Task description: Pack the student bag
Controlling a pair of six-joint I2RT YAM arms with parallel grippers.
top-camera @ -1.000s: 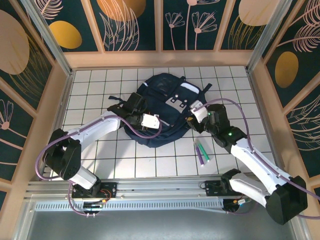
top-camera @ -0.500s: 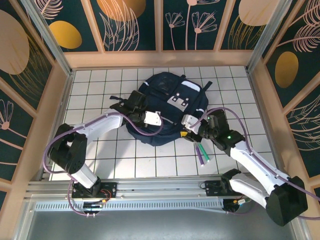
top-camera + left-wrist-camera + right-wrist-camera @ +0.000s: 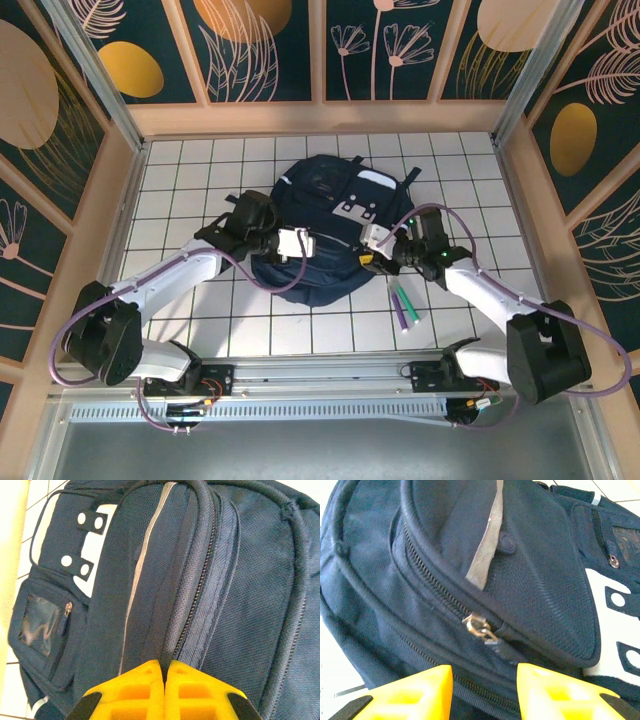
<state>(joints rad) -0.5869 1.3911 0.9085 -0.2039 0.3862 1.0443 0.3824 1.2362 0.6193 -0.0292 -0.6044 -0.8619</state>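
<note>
The student bag (image 3: 322, 205), navy blue with a light grey flap, lies flat on the white tiled table (image 3: 190, 170). My left gripper (image 3: 300, 243) sits on the bag's left side. In the left wrist view, my left gripper (image 3: 164, 666) is shut, pinching a ridge of bag (image 3: 240, 580) fabric beside a zip line. My right gripper (image 3: 372, 250) rests at the bag's right near edge. In the right wrist view, my right gripper (image 3: 485, 672) stands open, with the metal zip pull (image 3: 481, 629) just ahead of the gap between its yellow fingers (image 3: 420, 690).
Green and purple pens (image 3: 405, 305) lie on the tiles near the right arm, in front of the bag. Wooden walls enclose the table on three sides. The arm bases and a metal rail (image 3: 320, 370) run along the near edge.
My left gripper has shut on the bag's fabric and risen a little. The right gripper has swung from the bag's right side down to its near edge. The bag has shifted a little.
</note>
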